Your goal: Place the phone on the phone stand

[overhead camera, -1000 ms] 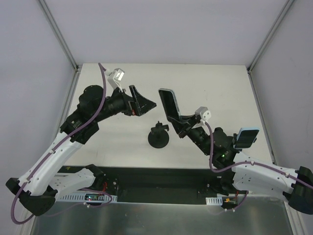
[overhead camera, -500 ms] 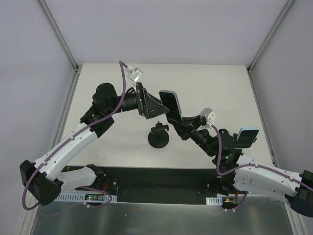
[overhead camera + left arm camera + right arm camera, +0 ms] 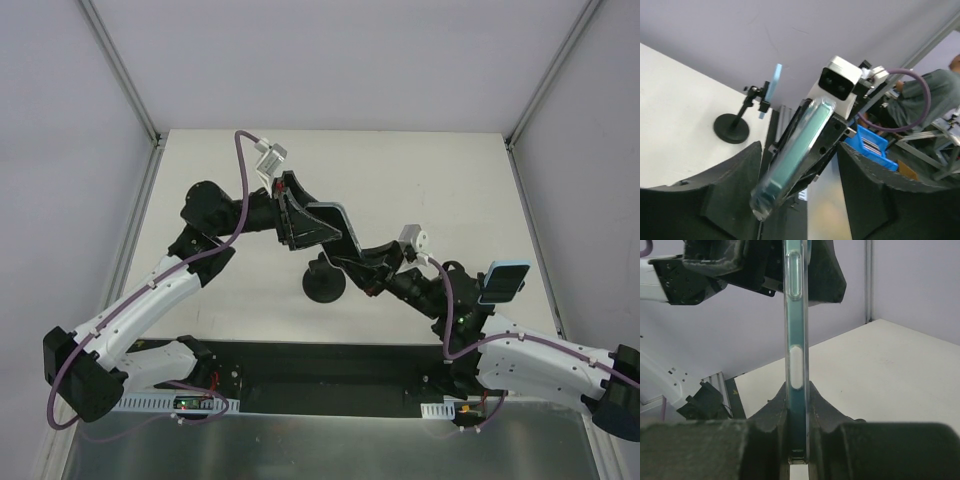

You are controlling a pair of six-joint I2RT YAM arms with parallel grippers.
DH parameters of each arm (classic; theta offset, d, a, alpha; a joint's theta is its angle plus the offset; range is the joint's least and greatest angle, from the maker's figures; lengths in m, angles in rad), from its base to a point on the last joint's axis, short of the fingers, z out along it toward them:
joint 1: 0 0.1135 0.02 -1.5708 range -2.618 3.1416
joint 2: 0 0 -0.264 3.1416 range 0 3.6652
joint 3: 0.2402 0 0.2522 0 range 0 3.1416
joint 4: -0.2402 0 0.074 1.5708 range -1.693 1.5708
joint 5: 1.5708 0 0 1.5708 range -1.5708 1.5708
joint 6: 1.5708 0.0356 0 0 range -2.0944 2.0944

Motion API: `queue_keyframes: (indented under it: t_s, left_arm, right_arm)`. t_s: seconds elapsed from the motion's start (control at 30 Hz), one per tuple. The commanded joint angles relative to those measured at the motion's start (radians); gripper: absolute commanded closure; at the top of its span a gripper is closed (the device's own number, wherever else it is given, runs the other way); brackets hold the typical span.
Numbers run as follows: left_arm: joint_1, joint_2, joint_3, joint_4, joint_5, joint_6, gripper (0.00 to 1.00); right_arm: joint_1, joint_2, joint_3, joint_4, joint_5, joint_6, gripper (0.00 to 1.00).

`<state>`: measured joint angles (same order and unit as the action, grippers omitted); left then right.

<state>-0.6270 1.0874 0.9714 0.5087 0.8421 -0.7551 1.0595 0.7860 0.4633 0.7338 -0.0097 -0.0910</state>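
Observation:
The phone point(image 3: 340, 218), dark with a thin pale rim, is held in the air above the table. My right gripper point(image 3: 362, 262) is shut on its lower end; in the right wrist view the phone point(image 3: 796, 340) stands edge-on between the closed pads, gripper point(image 3: 797, 405). My left gripper point(image 3: 322, 232) is open, with one finger on each side of the phone's upper end. In the left wrist view the phone point(image 3: 790, 160) lies in the wide gap, gripper point(image 3: 800, 147), closer to the left finger. The black phone stand point(image 3: 325, 285) stands on the table just below them, partly hidden.
A light-blue-cased phone point(image 3: 503, 280) sits on a second stand at the right; it shows edge-on in the left wrist view point(image 3: 771, 87), above its disc base point(image 3: 731, 128). A black rail point(image 3: 320, 365) runs along the table's near edge.
My left arm has swung right and its open fingers now straddle the phone's upper end. My right gripper has tilted the phone left and lower, over the stand.

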Motion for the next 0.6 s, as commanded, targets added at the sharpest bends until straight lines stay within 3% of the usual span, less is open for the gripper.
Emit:
queue_keyframes:
  t_s: [0.0, 0.03, 0.07, 0.13, 0.17, 0.57]
  left_arm:
    - [0.001, -0.026, 0.001, 0.192, 0.092, -0.065, 0.46]
    - [0.001, -0.020, 0.007, 0.233, 0.106, -0.096, 0.52]
    - [-0.002, -0.002, 0.013, 0.246, 0.121, -0.107, 0.70]
    - [-0.007, 0.012, 0.030, 0.249, 0.144, -0.124, 0.82]
    - [-0.010, 0.020, 0.030, 0.251, 0.147, -0.127, 0.83]
    - [-0.053, 0.020, 0.065, 0.264, 0.167, -0.122, 0.67]
  right_arm:
    - [-0.003, 0.016, 0.075, 0.168, -0.125, 0.054, 0.99]
    - [-0.003, 0.019, 0.077, 0.171, -0.136, 0.060, 0.99]
    - [-0.001, 0.021, 0.075, 0.174, -0.138, 0.063, 0.99]
    - [-0.003, 0.019, 0.074, 0.182, -0.133, 0.070, 0.99]
    - [-0.003, 0.016, 0.069, 0.182, -0.130, 0.071, 0.99]
    - [-0.003, 0.035, 0.074, 0.184, -0.124, 0.071, 0.99]
